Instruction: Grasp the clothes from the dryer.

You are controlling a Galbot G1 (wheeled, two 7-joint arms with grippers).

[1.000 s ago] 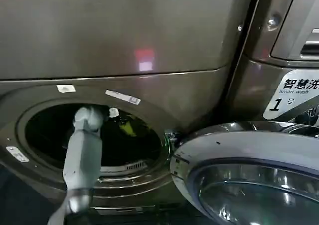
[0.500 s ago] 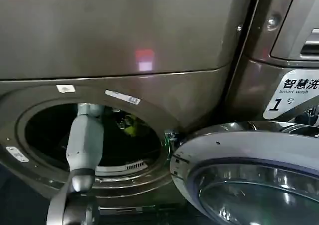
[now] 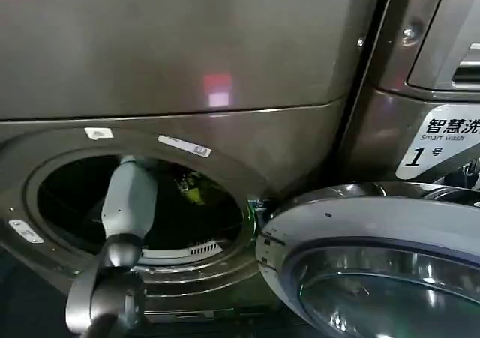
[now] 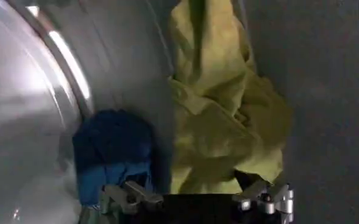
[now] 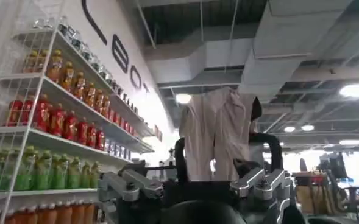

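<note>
The dryer (image 3: pixel 187 53) takes up most of the head view, a brown-grey metallic front with its round porthole low on the left and small white stickers on the rim. Its door (image 3: pixel 375 263) hangs swung open at the near right, glass and chrome ring facing up. Farther right stands a second machine (image 3: pixel 442 139) with a white "Smart wash" label. The left arm (image 3: pixel 127 203) reaches from the near left through the porthole into the dark drum. Deep in that drum lie the clothes (image 4: pixel 222 122): a bright yellow-green garment, crumpled against the grey drum wall, with a smaller dark blue garment (image 4: pixel 112 152) just beside it; in the head view a scrap of the yellow-green shows to the right of the arm. The left pincer (image 4: pixel 197 198) sits just short of the clothes with its fingers apart, one fingertip in front of the blue piece, the other at the lower edge of the yellow-green one, neither clamped on fabric. The right pincer (image 5: pixel 197 182) is out in the room with its fingers apart, in front of a whitish cloth (image 5: pixel 219 131) on a rack and shelves of bottles (image 5: pixel 51 109).
</note>
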